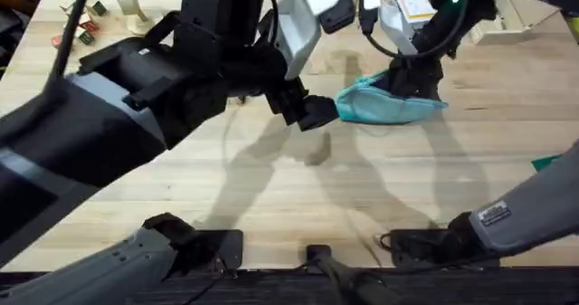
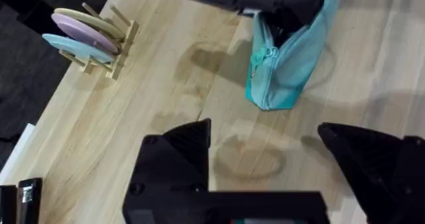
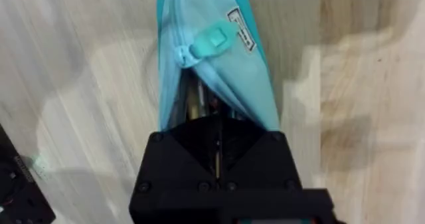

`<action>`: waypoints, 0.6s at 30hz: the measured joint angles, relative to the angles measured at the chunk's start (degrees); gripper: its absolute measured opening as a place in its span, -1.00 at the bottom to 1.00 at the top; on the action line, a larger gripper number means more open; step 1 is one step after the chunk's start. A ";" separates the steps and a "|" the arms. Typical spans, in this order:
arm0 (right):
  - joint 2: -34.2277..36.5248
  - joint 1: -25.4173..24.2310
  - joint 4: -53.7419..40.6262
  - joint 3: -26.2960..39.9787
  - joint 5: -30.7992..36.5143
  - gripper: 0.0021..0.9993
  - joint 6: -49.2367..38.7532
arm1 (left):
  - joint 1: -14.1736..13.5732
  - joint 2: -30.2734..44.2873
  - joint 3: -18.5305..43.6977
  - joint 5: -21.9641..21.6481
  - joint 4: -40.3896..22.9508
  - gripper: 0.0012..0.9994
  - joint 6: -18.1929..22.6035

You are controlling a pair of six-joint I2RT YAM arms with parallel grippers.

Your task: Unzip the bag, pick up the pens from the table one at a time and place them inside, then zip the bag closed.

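The right gripper (image 3: 218,141) jaws are pinched on a pen in the bag's opening; the left gripper (image 2: 265,151) is spread, empty; the pull tab (image 3: 207,43) should be grasped while the fabric is held taut.

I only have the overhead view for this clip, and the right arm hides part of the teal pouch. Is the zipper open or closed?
Observer: Partly open. In the right wrist view the bag gapes between its zipper pull and the gripper, and thin pens show inside.
Operator: Is the right gripper holding it?
Observer: The right gripper looks pinched shut on a pen in the bag's open end.
Operator: And the left gripper?
Observer: The left gripper is open, with bare table between its fingers and the bag ahead, untouched.
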 joint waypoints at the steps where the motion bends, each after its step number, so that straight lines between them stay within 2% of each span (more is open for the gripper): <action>1: 0.29 0.00 0.02 0.00 -0.03 -0.94 0.00 | 0.00 0.01 0.00 0.00 0.00 0.99 0.00; 7: 0.41 0.00 0.00 0.15 -0.08 -0.94 0.00 | 0.00 0.02 0.00 0.00 0.00 0.99 -0.01; 9: 0.39 0.00 -0.04 0.15 -0.15 -0.82 0.04 | 0.00 0.01 0.00 0.00 0.00 0.99 -0.01; 11: 0.39 0.00 -0.04 0.20 -0.23 -0.34 0.16 | 0.00 0.00 0.00 0.00 -0.02 0.99 0.01; 15: 0.42 0.04 -0.03 0.20 -0.21 0.80 0.02 | 0.00 0.00 0.00 0.00 -0.01 0.99 0.01; 16: 0.42 0.02 -0.07 0.20 -0.19 0.99 -0.21 | 0.00 0.00 0.00 0.00 -0.01 0.99 0.01; 18: 0.42 -0.02 -0.07 0.20 -0.21 0.99 -0.20 | 0.00 0.00 0.00 0.00 0.00 0.99 -0.01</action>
